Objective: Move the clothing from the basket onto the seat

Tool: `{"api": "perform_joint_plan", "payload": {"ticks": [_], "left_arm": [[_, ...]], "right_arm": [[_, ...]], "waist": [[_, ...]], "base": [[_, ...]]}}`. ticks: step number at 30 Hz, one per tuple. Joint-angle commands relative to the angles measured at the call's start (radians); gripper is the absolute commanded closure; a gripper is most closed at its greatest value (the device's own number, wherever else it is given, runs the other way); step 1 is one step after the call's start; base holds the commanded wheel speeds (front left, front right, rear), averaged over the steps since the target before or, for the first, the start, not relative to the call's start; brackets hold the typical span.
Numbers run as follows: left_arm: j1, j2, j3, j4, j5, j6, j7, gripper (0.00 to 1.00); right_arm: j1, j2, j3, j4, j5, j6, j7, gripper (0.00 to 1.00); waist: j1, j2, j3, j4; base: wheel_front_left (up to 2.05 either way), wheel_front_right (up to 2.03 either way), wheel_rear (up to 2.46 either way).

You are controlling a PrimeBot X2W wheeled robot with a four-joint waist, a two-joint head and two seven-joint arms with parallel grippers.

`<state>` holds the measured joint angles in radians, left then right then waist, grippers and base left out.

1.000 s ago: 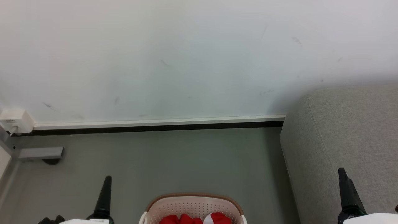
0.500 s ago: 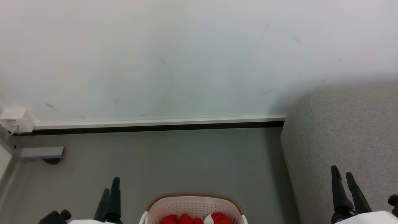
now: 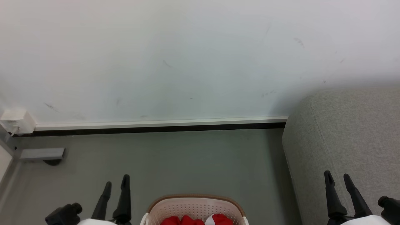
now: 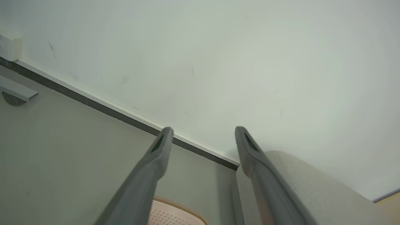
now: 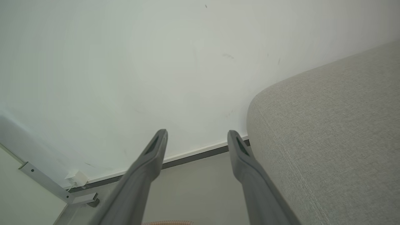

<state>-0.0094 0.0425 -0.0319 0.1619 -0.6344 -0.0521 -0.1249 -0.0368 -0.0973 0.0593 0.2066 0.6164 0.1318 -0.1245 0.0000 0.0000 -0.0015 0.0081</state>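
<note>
The wall [image 3: 187,56] in front of you is pale and plain, with a few small dark marks. A white strip [image 3: 156,120] with a dark line under it runs along its foot. Below that lies the grey floor [image 3: 187,162]. Far on your left a small white box [image 3: 14,120] sits low on the wall. A grey metal bar [image 3: 40,153] rests on the floor just under it.

The basket [image 3: 193,206] stands on the floor at the very bottom of the head view, in the middle. The clothing [image 3: 184,221] is inside it. You see red lumps with one white patch, and just their tops show. The big grey seat [image 3: 350,134] is on your right. Its round side is near the basket, with a strip of bare floor between them.

Your left gripper [image 3: 117,180] hangs over the floor just left of the basket, with its fingers apart and nothing in them. Your right gripper [image 3: 337,174] shows in front of the seat's side. Its fingers are apart too, and it is empty. Both point up toward the wall. In the left wrist view the basket's brown rim peeks in low between the fingers.
</note>
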Motion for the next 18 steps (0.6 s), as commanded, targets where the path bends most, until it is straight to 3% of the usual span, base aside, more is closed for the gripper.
{"api": "perform_joint_plan", "payload": {"ticks": [1,18], "left_arm": [[0.008,0.009,-0.003,-0.020,0.063,0.001,-0.011,0.00],[0.037,0.026,-0.029,-0.033,0.259,0.022,-0.053,0.00]], "right_arm": [[0.002,-0.009,0.004,0.000,-0.041,-0.001,-0.012,0.00],[0.016,-0.004,0.010,0.043,-0.202,-0.001,-0.053,0.00]], "waist": [[0.0000,0.0000,0.000,0.000],[0.0000,0.0000,-0.008,0.007]], "base": [[0.00,0.00,0.00],[0.00,0.00,0.00]]}}
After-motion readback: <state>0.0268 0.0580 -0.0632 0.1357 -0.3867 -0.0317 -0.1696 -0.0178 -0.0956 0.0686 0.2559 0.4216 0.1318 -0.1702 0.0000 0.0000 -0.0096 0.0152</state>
